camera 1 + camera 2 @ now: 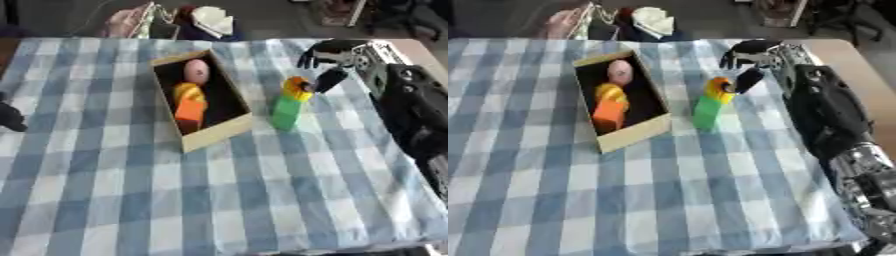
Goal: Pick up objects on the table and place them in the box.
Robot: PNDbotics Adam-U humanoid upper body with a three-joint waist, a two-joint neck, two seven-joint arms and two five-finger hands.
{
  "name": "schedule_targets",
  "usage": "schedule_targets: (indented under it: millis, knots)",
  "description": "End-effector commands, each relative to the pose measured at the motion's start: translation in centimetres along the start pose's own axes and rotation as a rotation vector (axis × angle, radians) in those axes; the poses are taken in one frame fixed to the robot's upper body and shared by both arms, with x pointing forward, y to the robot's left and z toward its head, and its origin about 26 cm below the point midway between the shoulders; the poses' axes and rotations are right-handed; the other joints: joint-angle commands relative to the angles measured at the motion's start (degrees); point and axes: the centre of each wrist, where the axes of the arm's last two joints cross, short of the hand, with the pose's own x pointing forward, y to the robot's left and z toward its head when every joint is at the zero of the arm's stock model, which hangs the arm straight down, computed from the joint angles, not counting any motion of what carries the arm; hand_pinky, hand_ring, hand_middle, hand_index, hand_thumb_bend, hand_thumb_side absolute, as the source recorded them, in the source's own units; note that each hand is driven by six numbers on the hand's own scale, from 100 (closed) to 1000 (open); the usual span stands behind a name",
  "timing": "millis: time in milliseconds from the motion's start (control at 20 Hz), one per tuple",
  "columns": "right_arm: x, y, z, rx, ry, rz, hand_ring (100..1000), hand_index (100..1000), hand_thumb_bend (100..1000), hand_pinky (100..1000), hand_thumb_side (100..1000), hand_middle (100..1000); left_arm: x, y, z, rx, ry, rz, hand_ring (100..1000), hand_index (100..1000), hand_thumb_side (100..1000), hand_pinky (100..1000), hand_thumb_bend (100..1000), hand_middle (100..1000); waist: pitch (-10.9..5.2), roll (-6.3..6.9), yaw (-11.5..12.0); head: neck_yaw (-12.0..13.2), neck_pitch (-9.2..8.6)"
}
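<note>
An open cardboard box (217,131) lies askew on the blue checked cloth, left of centre. Inside it are a pink egg-shaped thing (196,71), a yellow rounded piece (185,91) and an orange block (190,111). Just right of the box stands a green block with a separate orange and yellow round thing at its far end. My right hand (331,54) hovers beside that round thing, open, fingers hanging down and thumb (330,80) close to the round thing without closing on it. A dark part of my left hand (10,118) shows at the left edge.
The black right arm (824,107) runs along the table's right side. Beyond the far edge lie a white crumpled thing (213,21) and a pinkish bag (127,22). A tan bare surface (850,60) shows right of the cloth.
</note>
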Motion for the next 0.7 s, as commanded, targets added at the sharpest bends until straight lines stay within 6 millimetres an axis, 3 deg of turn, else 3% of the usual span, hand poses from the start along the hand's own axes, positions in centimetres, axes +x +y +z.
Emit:
schedule_targets:
  millis: [50, 450, 650, 700]
  knots:
    - [-1.3, -2.1, 1.4, -0.027, 0.009, 0.022, 763, 842, 209, 797, 386, 735, 0.5, 0.5, 0.0, -0.001, -0.008, -0.026, 585, 792, 604, 776, 100, 600, -1.47, 0.32, -0.1, 0.1, -0.17]
    - [-0.6, -0.8, 0.6, 0.130, -0.006, 0.067, 775, 811, 238, 800, 421, 740, 0.6, 0.6, -0.1, -0.003, -0.011, -0.025, 586, 793, 602, 776, 100, 600, -1.41, 0.36, 0.0, 0.0, -0.35]
    - [0.0, 0.0, 0.0, 0.168, -0.019, 0.074, 767, 734, 208, 796, 349, 719, 0.6, 0.5, -0.1, -0.004, -0.015, -0.025, 586, 793, 602, 775, 100, 600, -1.27, 0.45, 0.1, 0.0, -0.40]
    - [0.0, 0.0, 0.0, 0.158, -0.022, 0.072, 755, 647, 185, 789, 265, 695, 0.6, 0.6, -0.1, -0.004, -0.016, -0.025, 586, 793, 601, 775, 100, 600, -1.27, 0.47, 0.1, 0.0, -0.42]
